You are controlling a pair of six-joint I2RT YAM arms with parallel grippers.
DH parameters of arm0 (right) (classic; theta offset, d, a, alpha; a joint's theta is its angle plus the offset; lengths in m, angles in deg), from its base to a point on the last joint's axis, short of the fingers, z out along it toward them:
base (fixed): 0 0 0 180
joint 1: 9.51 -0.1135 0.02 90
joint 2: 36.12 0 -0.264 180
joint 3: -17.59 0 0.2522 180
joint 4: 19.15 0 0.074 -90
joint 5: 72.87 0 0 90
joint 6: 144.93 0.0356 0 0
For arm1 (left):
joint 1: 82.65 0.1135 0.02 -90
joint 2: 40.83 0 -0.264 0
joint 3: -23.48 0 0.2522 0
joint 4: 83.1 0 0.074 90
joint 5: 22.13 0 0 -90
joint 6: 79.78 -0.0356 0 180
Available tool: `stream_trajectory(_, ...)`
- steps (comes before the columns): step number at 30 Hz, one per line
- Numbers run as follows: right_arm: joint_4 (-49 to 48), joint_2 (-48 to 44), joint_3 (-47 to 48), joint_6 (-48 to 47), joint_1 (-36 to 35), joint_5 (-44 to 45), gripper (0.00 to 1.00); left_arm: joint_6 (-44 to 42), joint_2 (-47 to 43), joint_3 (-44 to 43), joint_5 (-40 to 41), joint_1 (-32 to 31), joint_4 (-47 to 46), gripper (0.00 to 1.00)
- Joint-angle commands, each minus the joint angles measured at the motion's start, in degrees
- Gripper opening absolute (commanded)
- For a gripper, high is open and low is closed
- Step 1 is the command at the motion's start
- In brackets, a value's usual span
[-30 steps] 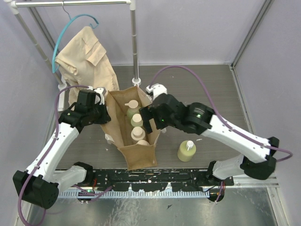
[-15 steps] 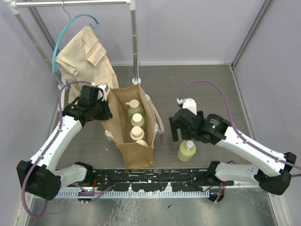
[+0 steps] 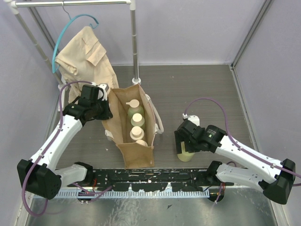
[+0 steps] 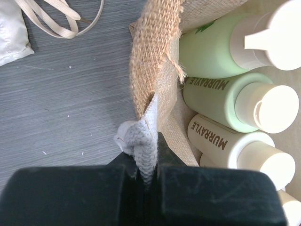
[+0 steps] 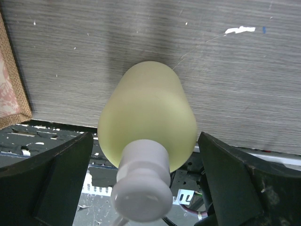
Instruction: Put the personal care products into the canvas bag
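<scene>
Top: tan bag upright mid-table, four bottles in a row inside. L gripper at bag's left rim. R gripper right of bag, over fifth, an olive bottle standing near table's near edge.
L wrist: jaws pinched together on bag's rim fabric; bottles just right.
R wrist: fingers wide apart, either side of olive bottle, not touching.

Just right of the canvas bag, my right gripper covers the cap and shoulders of the olive-green bottle in the overhead view. Inside the bag, the four bottles show their caps, and the left wrist view plainly shows the bodies of three. At the bag's rim, my left fingers are a dark blur, cut off by the wrist view's lower edge.
</scene>
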Motion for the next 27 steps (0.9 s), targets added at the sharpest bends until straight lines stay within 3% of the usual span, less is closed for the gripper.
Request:
stream_trajectory(1,-5.7,0.3,-2.0,1.8,0.2,-2.9,1.0,-1.2,0.2,-1.2,0.7,0.6,-2.9,0.0)
stream_trajectory(9,-7.1,2.7,-4.0,1.1,0.2,-2.4,1.0,-1.2,0.5,-1.1,0.7,0.6,-3.1,0.0)
stream_trajectory(13,-7.0,3.5,-4.0,0.5,0.3,-1.7,0.9,-1.3,0.6,-0.9,0.7,0.5,-3.1,0.0)
stream_trajectory(19,-5.5,3.8,-3.6,0.2,0.2,-1.5,0.63,-1.1,0.7,-0.7,0.6,0.6,-3.3,0.0)
stream_trajectory(23,-3.9,3.7,-2.9,0.2,0.2,-0.7,0.36,-1.2,0.8,-0.6,0.4,0.6,-3.4,0.0)
stream_trajectory(27,-2.0,4.5,1.3,-1.0,0.2,0.5,0.25,-1.1,0.5,-0.5,0.2,0.6,-3.3,0.0)
